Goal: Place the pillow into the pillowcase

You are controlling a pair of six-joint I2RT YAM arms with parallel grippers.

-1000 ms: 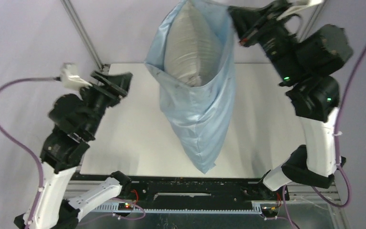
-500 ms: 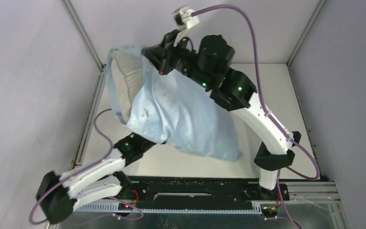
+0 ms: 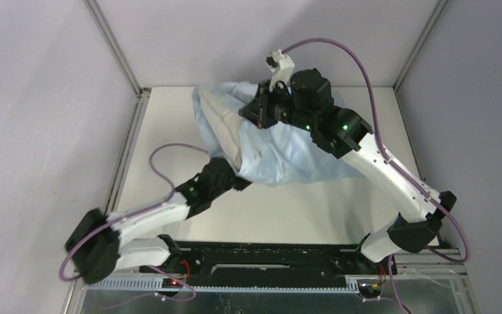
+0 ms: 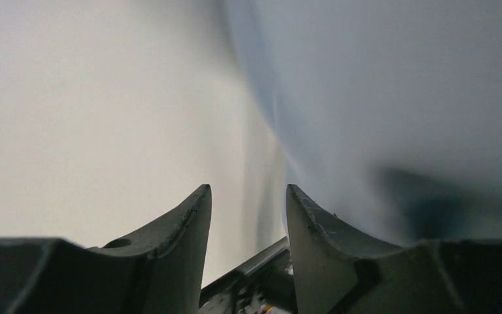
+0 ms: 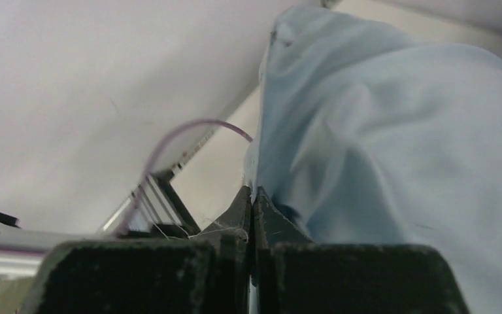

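The light blue pillowcase (image 3: 287, 157) lies low over the table's far middle, with the white pillow (image 3: 225, 134) inside it and showing at its open left end. My right gripper (image 3: 251, 114) is shut on the pillowcase's edge near that opening; in the right wrist view the fingers (image 5: 253, 196) pinch blue cloth (image 5: 392, 131). My left gripper (image 3: 238, 180) reaches under the bundle's near-left side. In the left wrist view its jaws (image 4: 248, 196) stand apart and empty, with blue cloth (image 4: 399, 98) just to the right.
The white table (image 3: 170, 124) is framed by metal posts, one at the far left corner (image 3: 121, 55). Purple cables (image 3: 160, 163) loop from both arms. A black rail (image 3: 268, 261) runs along the near edge.
The right arm has swung the pillowcase with the pillow from high up down and across to the table's far middle. The left arm has dropped low and reached in under the bundle.
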